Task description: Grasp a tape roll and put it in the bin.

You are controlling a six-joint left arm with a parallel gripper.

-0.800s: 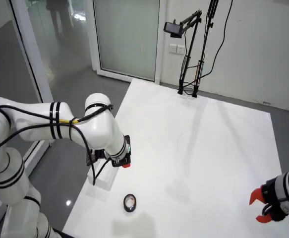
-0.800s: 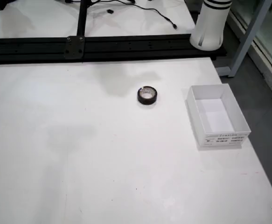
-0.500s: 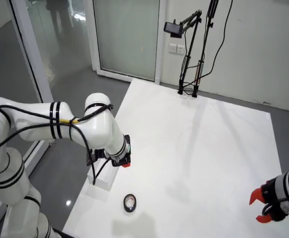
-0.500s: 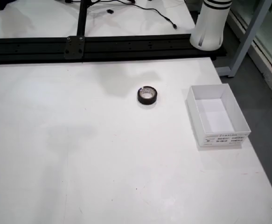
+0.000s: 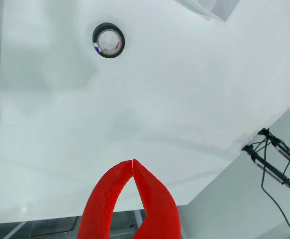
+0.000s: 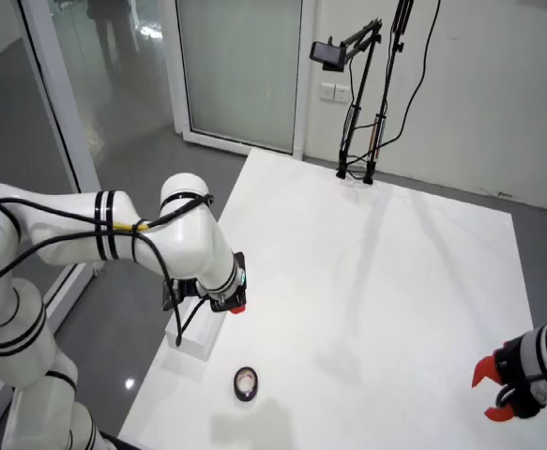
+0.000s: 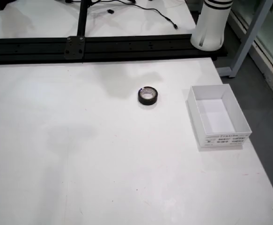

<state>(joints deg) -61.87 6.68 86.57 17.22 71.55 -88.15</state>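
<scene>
Currently: end effector closed and empty, tape roll not yet grasped.

Red-fingered end effector (image 5: 133,164) has its tips pressed together, holding nothing. Small black tape roll (image 7: 148,95) lies flat on the white table (image 7: 103,164), apart from the white open-topped cardboard bin (image 7: 218,116). Over the last second, the arm's wrist has shifted only slightly near the bin; the roll is unmoved. Approach appears barely begun.
</scene>
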